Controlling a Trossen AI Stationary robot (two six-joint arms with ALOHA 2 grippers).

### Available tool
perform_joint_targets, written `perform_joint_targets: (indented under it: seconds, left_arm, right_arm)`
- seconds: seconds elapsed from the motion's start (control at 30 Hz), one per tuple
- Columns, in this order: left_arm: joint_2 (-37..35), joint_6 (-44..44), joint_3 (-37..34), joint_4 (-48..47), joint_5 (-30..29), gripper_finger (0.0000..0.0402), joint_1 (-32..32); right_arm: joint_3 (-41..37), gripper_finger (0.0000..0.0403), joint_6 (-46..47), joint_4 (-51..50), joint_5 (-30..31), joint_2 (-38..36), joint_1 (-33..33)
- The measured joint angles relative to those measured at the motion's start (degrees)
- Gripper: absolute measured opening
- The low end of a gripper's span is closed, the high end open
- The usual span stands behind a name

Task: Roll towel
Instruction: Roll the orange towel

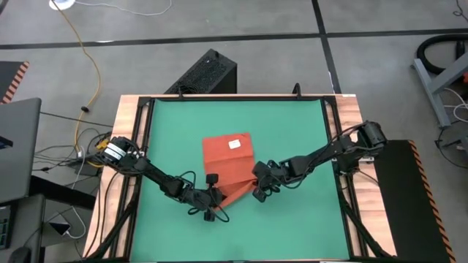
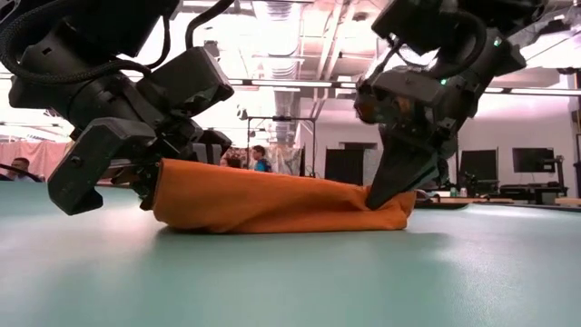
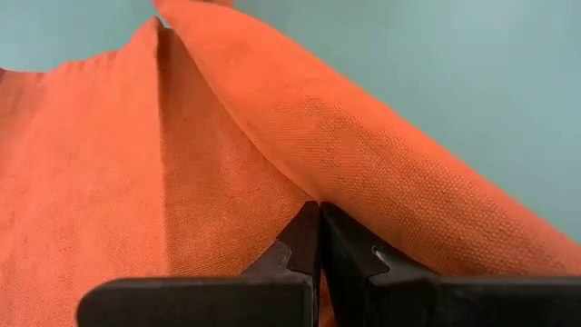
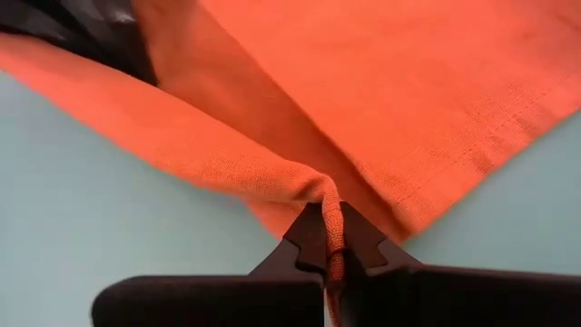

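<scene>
The orange-red towel (image 1: 228, 162) lies in the middle of the green mat (image 1: 292, 131), its white tag (image 1: 235, 145) facing up near the far edge. Its near edge is turned over into a low, thick fold (image 2: 272, 204) that rests on the mat. My left gripper (image 1: 213, 199) is shut at the left end of this fold. My right gripper (image 1: 260, 191) is shut at its right end. The flat far part of the towel lies spread on the mat. My left gripper pinches the fold's left end (image 3: 309, 195) at its fingertips, slanting down from the table's left. The turned-over cloth rises past the fingers and lies slack on the mat; how many layers are between them I cannot tell. My right gripper pinches a thin ridge of cloth at the fold's right end (image 4: 332, 218) between its two fingers, slanting down from the table's right. The cloth is gathered into a narrow pleat there. In the low view this end (image 2: 392, 202) sits on the mat.
Bare green mat surrounds the towel on all sides. Black rails and a wooden border (image 1: 131, 146) frame the mat. A black box (image 1: 208, 73) stands on the floor beyond the far edge. People (image 2: 260, 156) show far back in the room.
</scene>
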Motion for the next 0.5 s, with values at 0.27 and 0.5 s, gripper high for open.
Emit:
perform_joint_targets:
  seconds: [0.27, 0.5]
  left_arm:
    - [0.00, -0.17, 0.00, -0.09, 0.02, 0.0000, 0.00]
    - [-1.62, -0.26, -0.03, -1.09, 1.09, 0.0000, -0.04]
  right_arm:
    - [0.15, 0.0015, -0.68, 5.02, -0.22, 5.56, -0.75]
    - [0.13, 0.0015, -0.54, 4.67, -1.02, 6.16, -0.76]
